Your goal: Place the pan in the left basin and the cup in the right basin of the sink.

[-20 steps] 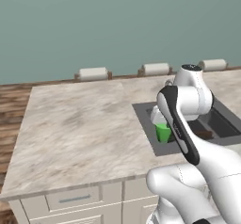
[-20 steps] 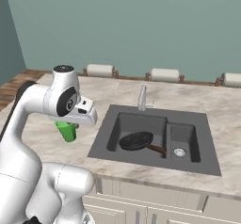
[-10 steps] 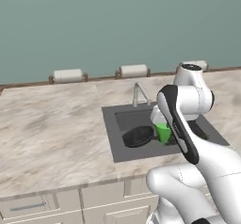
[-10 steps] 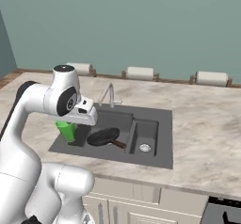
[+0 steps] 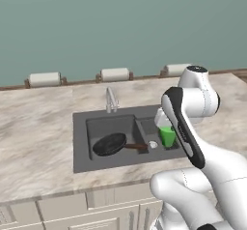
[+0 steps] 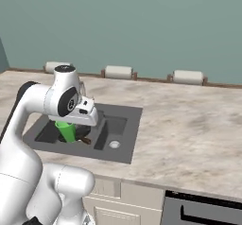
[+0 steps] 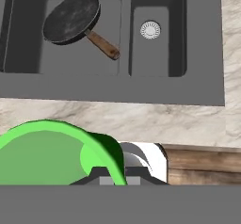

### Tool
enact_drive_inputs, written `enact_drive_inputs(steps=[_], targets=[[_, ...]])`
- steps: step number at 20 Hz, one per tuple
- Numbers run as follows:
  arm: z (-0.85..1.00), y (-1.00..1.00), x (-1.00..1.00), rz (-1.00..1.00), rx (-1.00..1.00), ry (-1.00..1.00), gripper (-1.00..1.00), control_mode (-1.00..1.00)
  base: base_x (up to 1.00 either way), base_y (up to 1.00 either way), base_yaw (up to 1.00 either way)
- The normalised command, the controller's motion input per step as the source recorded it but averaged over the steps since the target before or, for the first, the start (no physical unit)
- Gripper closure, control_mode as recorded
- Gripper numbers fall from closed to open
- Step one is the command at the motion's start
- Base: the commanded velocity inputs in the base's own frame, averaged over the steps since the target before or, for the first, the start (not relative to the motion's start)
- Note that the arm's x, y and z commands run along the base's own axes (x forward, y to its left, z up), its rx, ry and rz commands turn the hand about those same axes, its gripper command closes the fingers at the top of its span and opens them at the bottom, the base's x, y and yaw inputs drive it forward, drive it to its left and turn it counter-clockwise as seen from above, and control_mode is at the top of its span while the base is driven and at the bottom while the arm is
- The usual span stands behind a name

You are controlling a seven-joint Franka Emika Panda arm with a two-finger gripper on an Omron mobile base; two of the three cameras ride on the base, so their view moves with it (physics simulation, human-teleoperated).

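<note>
Your pincer (image 7: 109, 180) is clamped on the rim of the small bright green plastic tumbler (image 5: 168, 136), which hangs from the hand in the air; in the left base view you see it at centre right of the frame, over the right-hand part of the dark grey matte double-basin sink (image 5: 80, 149), and in the right base view at centre left (image 6: 66, 131), just below the white wrist. In the hand view the tumbler's open mouth (image 7: 44, 157) takes up the lower left, with the fingertips mostly hidden behind its rim.

You can see the round, shallow black frying pan (image 7: 71, 17) lying tilted in the wider, larger basin (image 7: 28, 60), upper left of the hand view. Its thin brown straight handle (image 7: 103, 45) points toward the divider, and its end rests on or just over that divider; you cannot tell which. The narrower basin (image 7: 174, 39), upper middle of that view, shows its round silver drain (image 7: 150, 29). In the left base view the pan (image 5: 109, 143) sits just left of the frame's centre, with the curved silver faucet (image 5: 111, 100) behind it on the marbled beige countertop (image 5: 34, 132).
</note>
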Motion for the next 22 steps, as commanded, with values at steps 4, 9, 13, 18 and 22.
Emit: enact_drive_inputs(steps=[4, 9, 13, 18, 22], targets=[[0.00, 0.00, 0.00, 0.00, 0.00, 0.00, 1.00, 1.00, 0.00, -0.57, 0.01], [0.00, 0.00, 0.00, 0.00, 0.00, 0.00, 1.00, 1.00, 0.03, -0.34, 0.01], [0.00, 0.00, 0.00, 0.00, 0.00, 0.00, 1.00, 1.00, 0.28, -0.08, 0.00], [0.00, 0.00, 0.00, 0.00, 0.00, 0.00, 1.00, 1.00, 0.39, 0.00, 0.00], [0.00, 0.00, 0.00, 0.00, 0.00, 0.00, 1.00, 1.00, 0.46, 0.00, 0.00]])
